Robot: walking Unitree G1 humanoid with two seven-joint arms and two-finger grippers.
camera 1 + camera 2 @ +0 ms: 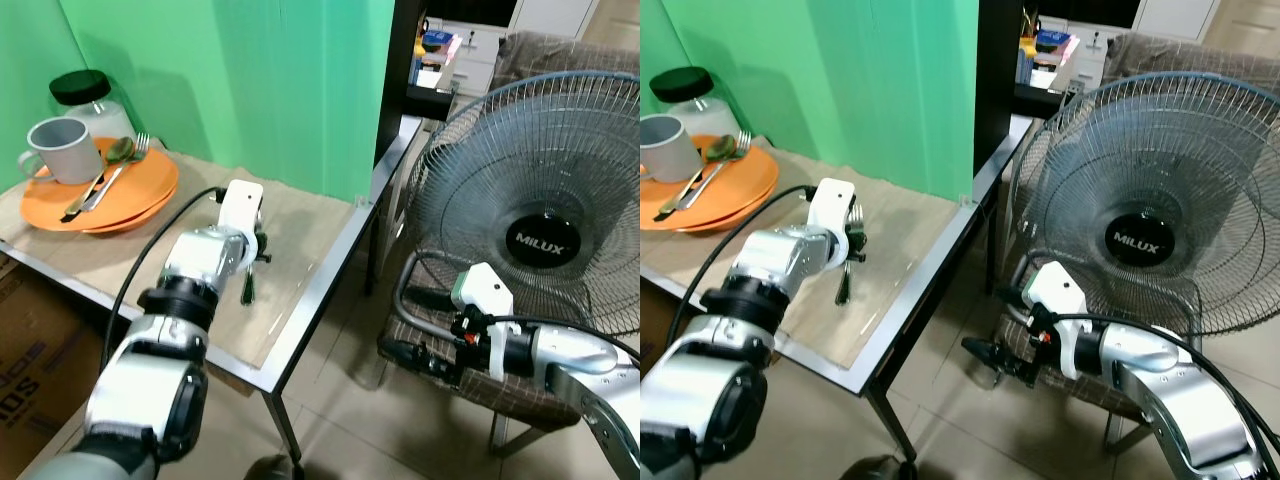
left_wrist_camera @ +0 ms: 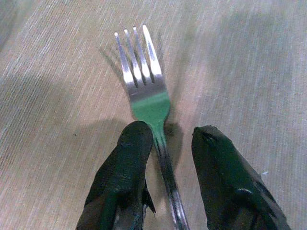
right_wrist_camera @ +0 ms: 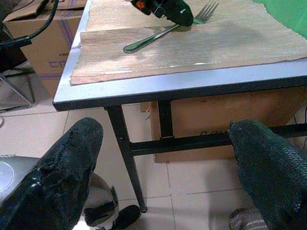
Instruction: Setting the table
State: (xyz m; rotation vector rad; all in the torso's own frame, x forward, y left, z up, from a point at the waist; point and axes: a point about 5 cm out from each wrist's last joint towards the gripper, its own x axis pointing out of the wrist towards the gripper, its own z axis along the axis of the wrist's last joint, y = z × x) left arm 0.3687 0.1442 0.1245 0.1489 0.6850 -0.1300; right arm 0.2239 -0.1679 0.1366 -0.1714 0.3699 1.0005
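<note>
The left pincer (image 2: 165,158) stands open astride the neck of the silver metal fork (image 2: 146,91), which lies flat on the beige woven mat on the bench (image 1: 330,275), its long axis running straight between the fingers, tines pointing away from the wrist.

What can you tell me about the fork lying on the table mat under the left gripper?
The fork is shiny metal with four tines and a slim handle, its neck reflecting the green backdrop. It lies flat on the woven beige table mat. The left gripper straddles its handle just behind the neck, fingers apart, one finger against the handle and the other clear of it.
</note>
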